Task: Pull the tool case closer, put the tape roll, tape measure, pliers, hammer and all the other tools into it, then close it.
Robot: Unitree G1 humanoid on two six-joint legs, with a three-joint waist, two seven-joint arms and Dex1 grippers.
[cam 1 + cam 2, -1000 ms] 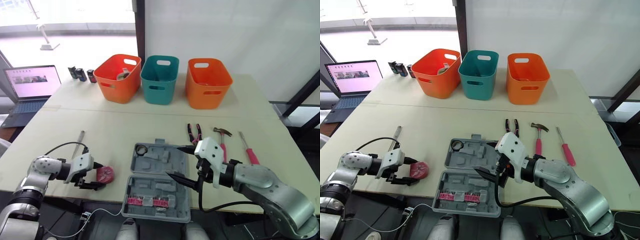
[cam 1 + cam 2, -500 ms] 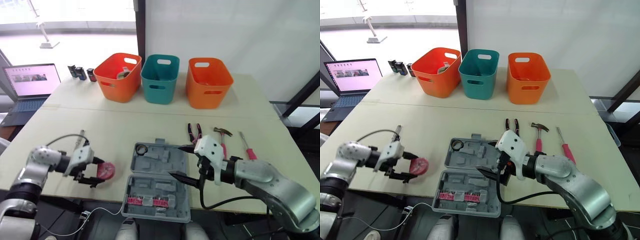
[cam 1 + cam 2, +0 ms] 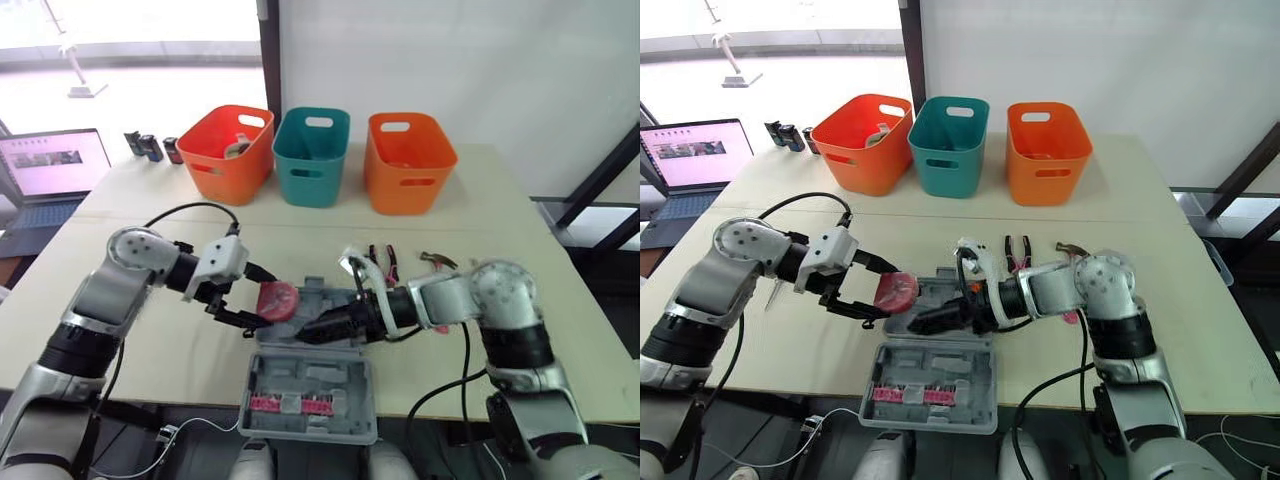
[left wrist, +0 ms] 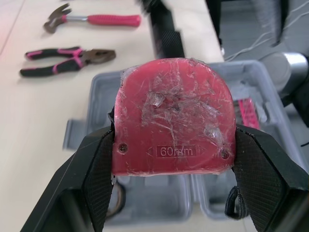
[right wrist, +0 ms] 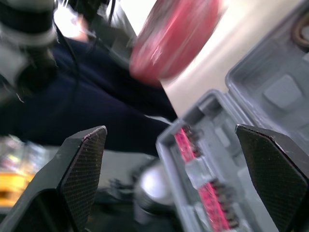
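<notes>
Lifted off the table, the tape measure (image 4: 174, 116), marked "60mm", now hangs above the tool case (image 3: 310, 385), clamped in the left gripper (image 3: 252, 301); the right gripper (image 3: 305, 330) is spread apart.

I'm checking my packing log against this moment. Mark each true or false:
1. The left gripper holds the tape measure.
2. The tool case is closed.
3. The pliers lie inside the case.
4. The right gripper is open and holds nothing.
1. True. The left gripper is shut on the red tape measure, holding it above the tool case.
2. False. The tool case lies open, with both moulded halves showing.
3. False. The pliers lie on the table next to the hammer, outside the case.
4. True. The right gripper has its fingers spread wide over the case, with nothing between them.
</notes>
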